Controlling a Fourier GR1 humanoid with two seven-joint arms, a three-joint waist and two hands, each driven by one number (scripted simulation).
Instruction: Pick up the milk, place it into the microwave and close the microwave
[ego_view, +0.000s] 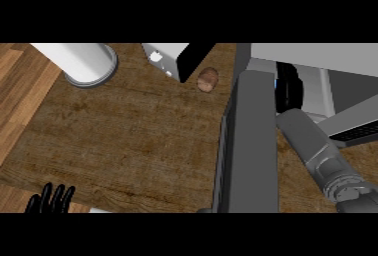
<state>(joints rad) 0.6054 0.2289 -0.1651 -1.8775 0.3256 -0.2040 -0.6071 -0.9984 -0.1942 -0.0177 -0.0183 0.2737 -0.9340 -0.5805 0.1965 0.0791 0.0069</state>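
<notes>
The microwave's grey door (249, 145) stands open, seen edge-on as a long slab running down the middle right. Its light grey body (325, 60) fills the upper right. My right forearm (325, 160) reaches up past the door, and my right hand (289, 90) is inside the opening. Its fingers curl round the milk (277, 84), of which only a thin blue strip shows at the hand's left edge. My left hand (52, 200) rests open at the lower left edge, fingers up.
A white cylinder on a grey base (85, 62) stands at the back left. A pale box with a dark side (173, 57) sits at the back centre, with a brown potato (208, 80) beside it. The wooden counter (125, 135) lies left of the door.
</notes>
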